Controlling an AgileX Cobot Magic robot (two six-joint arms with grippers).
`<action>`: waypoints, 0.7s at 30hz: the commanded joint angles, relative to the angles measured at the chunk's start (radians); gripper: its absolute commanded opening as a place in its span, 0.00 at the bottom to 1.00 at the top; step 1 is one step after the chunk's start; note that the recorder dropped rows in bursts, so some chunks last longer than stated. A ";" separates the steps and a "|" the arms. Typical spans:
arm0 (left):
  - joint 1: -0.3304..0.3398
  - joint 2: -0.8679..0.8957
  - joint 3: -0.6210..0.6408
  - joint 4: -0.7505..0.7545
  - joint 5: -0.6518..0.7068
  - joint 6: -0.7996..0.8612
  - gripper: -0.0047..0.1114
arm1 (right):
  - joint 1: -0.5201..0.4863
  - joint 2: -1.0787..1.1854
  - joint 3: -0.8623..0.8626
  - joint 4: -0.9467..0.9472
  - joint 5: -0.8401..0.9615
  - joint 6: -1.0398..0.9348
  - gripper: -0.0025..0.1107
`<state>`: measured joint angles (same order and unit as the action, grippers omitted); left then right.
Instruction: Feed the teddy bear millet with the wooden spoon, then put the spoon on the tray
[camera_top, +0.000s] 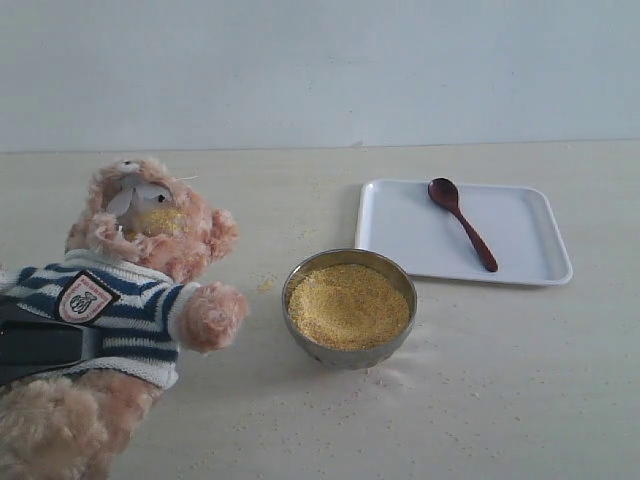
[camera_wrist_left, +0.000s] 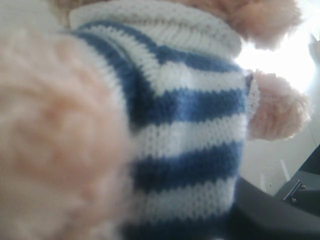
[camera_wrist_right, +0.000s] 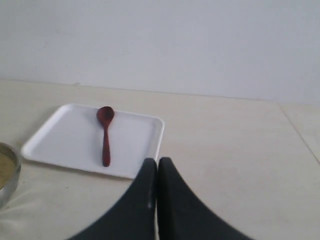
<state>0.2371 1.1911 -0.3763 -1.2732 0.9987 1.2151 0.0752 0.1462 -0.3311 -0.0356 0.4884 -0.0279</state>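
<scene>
Wooden spoon (camera_wrist_right: 105, 135) rests on the tray (camera_wrist_right: 137, 142); the teddy bear (camera_top: 150, 235) is my worry
My left gripper (camera_top: 60, 345) clasps the bear round its striped middle; a careless release could tip it onto the steel bowl (camera_top: 300, 275) and spill the millet (camera_top: 348, 305). My right gripper (camera_wrist_right: 157, 166) is closed on nothing, the spoon lying ahead of its tips, well apart from them
</scene>
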 joint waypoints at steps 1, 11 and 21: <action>0.001 0.001 0.003 -0.020 0.019 0.006 0.08 | -0.036 -0.090 0.079 0.041 -0.077 -0.030 0.02; 0.001 0.001 0.003 -0.020 0.017 0.006 0.08 | -0.036 -0.146 0.267 0.143 -0.171 -0.030 0.02; 0.001 0.001 0.003 -0.020 0.017 0.006 0.08 | -0.036 -0.146 0.331 0.127 -0.342 -0.034 0.02</action>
<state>0.2371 1.1911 -0.3763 -1.2732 0.9987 1.2151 0.0425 0.0057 -0.0060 0.1049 0.1625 -0.0507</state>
